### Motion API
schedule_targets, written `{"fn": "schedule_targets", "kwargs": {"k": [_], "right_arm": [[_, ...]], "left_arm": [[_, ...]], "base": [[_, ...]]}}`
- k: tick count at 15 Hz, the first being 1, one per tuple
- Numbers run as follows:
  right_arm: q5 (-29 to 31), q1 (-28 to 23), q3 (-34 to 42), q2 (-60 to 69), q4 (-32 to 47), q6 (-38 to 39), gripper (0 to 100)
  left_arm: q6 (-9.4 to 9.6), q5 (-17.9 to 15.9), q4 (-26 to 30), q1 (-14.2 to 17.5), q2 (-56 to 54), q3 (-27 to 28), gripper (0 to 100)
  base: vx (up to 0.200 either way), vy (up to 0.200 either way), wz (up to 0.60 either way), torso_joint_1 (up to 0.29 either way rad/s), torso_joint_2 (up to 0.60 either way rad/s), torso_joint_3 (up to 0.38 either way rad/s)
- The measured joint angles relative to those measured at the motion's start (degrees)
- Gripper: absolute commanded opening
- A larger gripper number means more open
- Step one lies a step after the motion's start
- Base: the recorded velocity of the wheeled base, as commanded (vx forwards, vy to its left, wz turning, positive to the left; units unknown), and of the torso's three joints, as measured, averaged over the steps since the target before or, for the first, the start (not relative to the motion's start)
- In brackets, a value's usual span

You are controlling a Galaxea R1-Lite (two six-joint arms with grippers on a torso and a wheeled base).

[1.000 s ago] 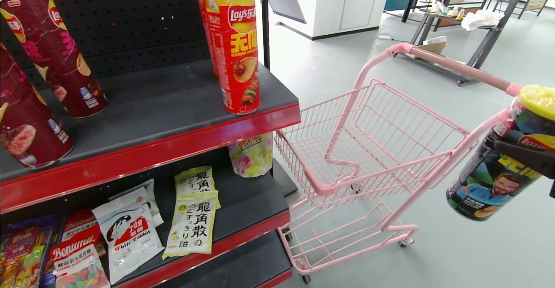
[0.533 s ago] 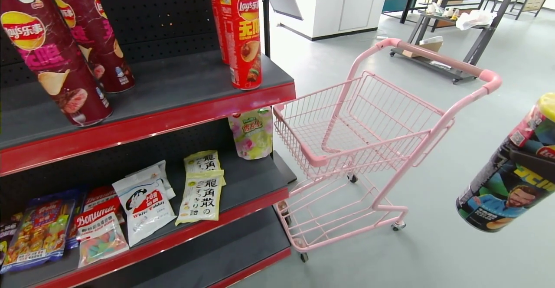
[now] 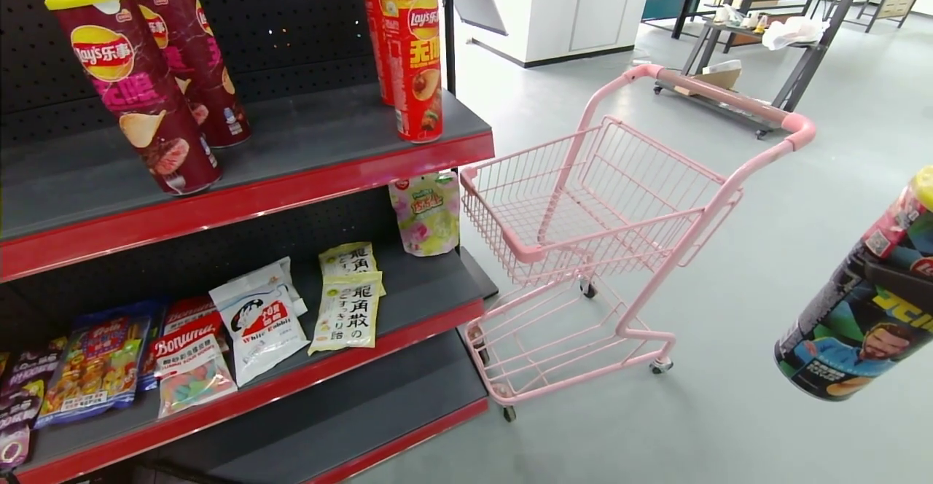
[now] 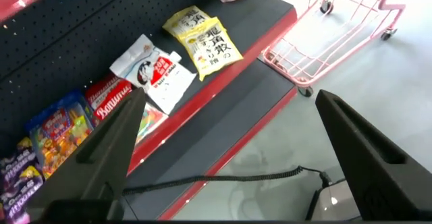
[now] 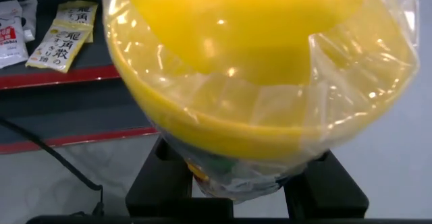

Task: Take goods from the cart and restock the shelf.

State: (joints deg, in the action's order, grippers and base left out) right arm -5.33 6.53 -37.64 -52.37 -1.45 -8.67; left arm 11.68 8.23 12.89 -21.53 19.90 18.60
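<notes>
My right gripper (image 3: 898, 274) was pinching a tall chip can (image 3: 849, 334) around its middle, with one black finger on each side. The can had a yellow lid (image 5: 263, 62) and a dark, colourful wrap. It hung in the air over the grey floor, tilted, with the lid end higher than the bottom end. It was on the right side of the pink cart (image 3: 729, 99) and well apart from the shelf (image 3: 291, 189).

My left gripper (image 4: 233, 150) was spread wide, with nothing between its two dark fingers. It was in front of the shelf, higher than the snack bags. Past it I saw the red shelf edge, a black cable (image 4: 223, 178) on the floor and a corner of the cart.

The cart stood just beside the right end of the shelf, with its handle pointing away from the shelf.

On the top board stood two dark red chip cans (image 3: 149, 105) near the left, and two bright red ones (image 3: 419, 61) at the right end — all upright. On the board below lay flat snack bags: a white one (image 3: 266, 320), two yellow ones (image 3: 348, 313) and some colourful ones (image 3: 95, 367) farther left. A green and pink pouch (image 3: 426, 214) stood at the right end of that board.
</notes>
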Motion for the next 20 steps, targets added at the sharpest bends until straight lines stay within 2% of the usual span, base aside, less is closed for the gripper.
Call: {"fn": "schedule_targets", "kwargs": {"k": [11, 17, 20], "right_arm": [[0.0, 0.0, 0.2, 0.1, 0.0, -0.9, 0], [0.0, 0.1, 0.5, -0.2, -0.1, -1.0, 0], [0.1, 0.0, 0.7, -0.4, 0.0, -1.5, 0]], "left_arm": [[0.09, -0.3, -1.7, -0.1, -0.2, 0.2, 100], [0.11, -0.2, -2.1, -0.1, -0.1, 0.2, 100], [0.11, -0.2, -2.2, -0.1, -0.1, 0.3, 100]], "base": [[0.000, 0.000, 0.00, 0.214, -0.53, -0.316], [0.000, 0.000, 0.00, 0.135, -0.31, -0.175], [0.000, 0.000, 0.60, 0.014, -0.02, -0.019]]}}
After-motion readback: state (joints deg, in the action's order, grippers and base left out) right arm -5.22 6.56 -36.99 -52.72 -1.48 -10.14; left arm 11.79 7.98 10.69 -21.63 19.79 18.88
